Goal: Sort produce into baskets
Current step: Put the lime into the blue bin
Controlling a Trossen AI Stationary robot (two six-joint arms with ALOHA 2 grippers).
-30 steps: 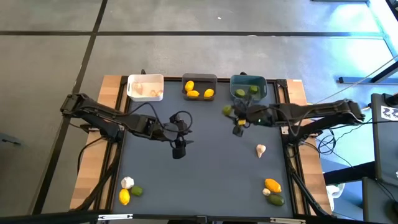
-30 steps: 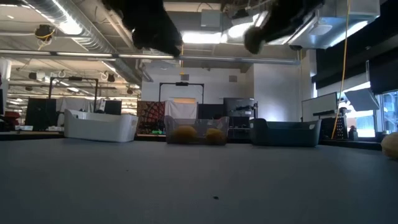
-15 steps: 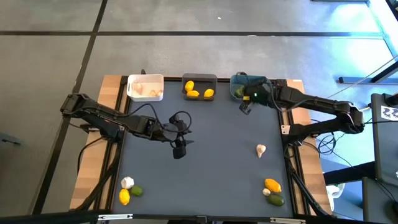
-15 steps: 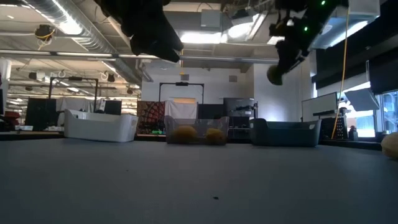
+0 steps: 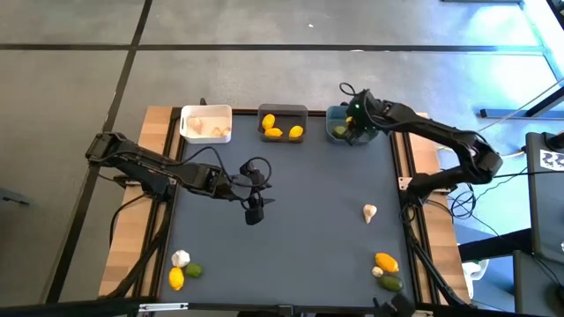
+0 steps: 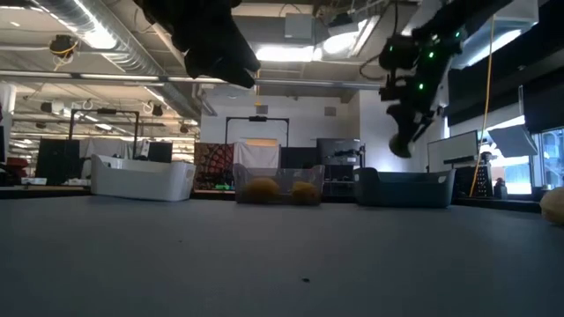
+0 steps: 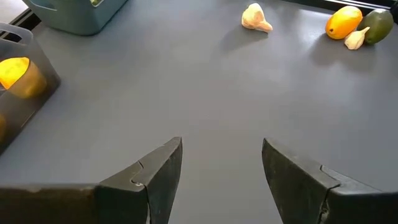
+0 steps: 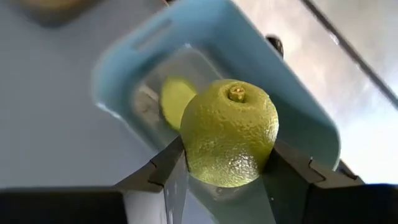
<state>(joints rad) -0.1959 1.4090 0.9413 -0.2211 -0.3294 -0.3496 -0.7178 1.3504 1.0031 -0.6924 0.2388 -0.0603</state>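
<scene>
Since moving, right gripper [image 8: 227,171] holds lime [image 8: 229,132] over teal bin [image 8: 292,118].

We hold a lime [image 8: 229,133] in our right claw [image 5: 356,123] above the far-right basket [image 5: 336,114], another lime [image 8: 174,99] inside.

Between our right gripper's [image 8: 227,171] dark fingers we hold a yellow-green lime [image 8: 229,132] with a pebbled skin and a brownish stem scar. Just beyond it lies the teal-blue basket [image 8: 124,68] with a paler green lime [image 8: 173,99] inside. Ahead of our black left gripper [image 7: 221,165] spreads the plain grey table [image 7: 186,87], with a whitish garlic bulb [image 7: 255,17] and an orange lemon [image 7: 343,21] far off.
</scene>
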